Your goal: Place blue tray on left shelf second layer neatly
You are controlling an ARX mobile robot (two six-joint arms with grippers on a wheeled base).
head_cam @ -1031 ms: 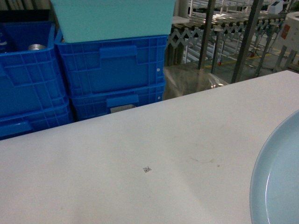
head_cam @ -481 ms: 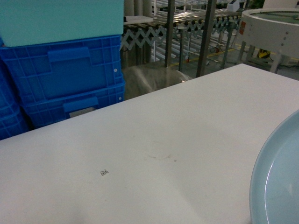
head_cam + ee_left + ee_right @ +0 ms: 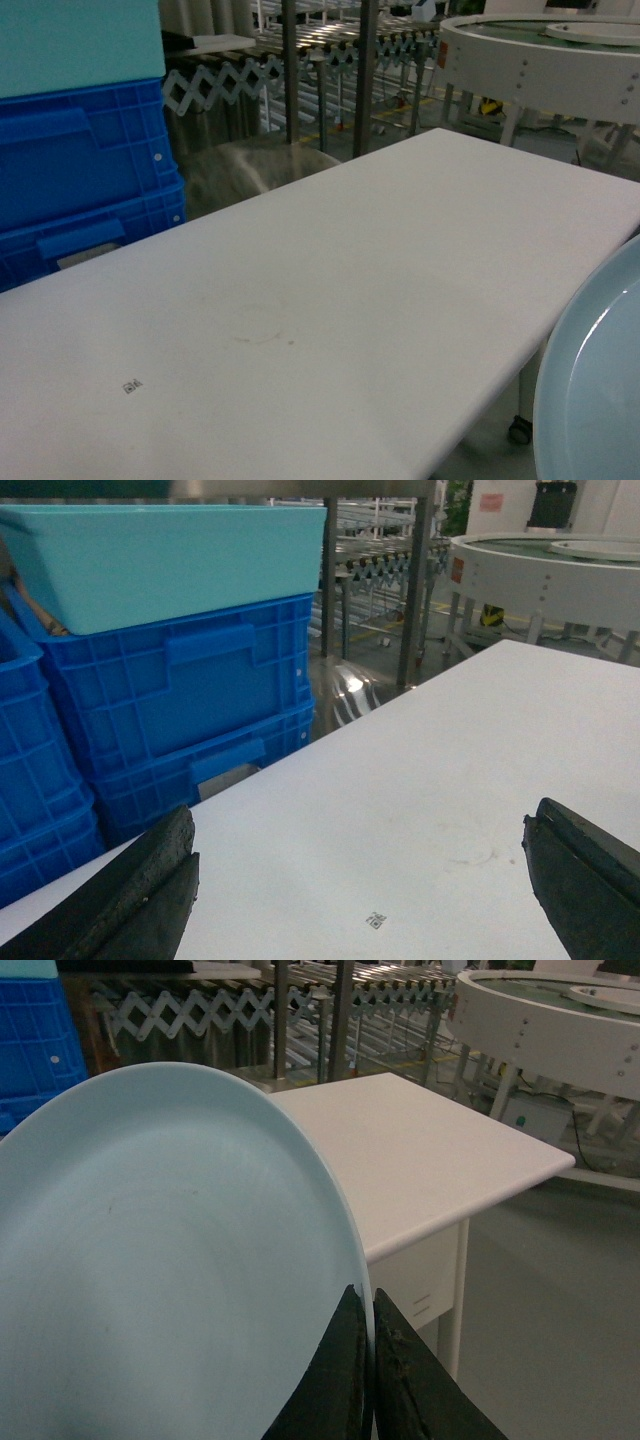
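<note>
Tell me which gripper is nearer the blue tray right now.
Right. The right gripper is shut on the blue tray, pinching its rim. The left gripper is open and empty over the white table, with no tray in its view.

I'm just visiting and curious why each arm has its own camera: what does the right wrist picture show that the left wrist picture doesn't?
Only the right wrist view shows the blue tray, its rim pinched by the right hand.

Only the left wrist view shows the left hand, open and empty.

Both show the white table and the round white platform behind it.
</note>
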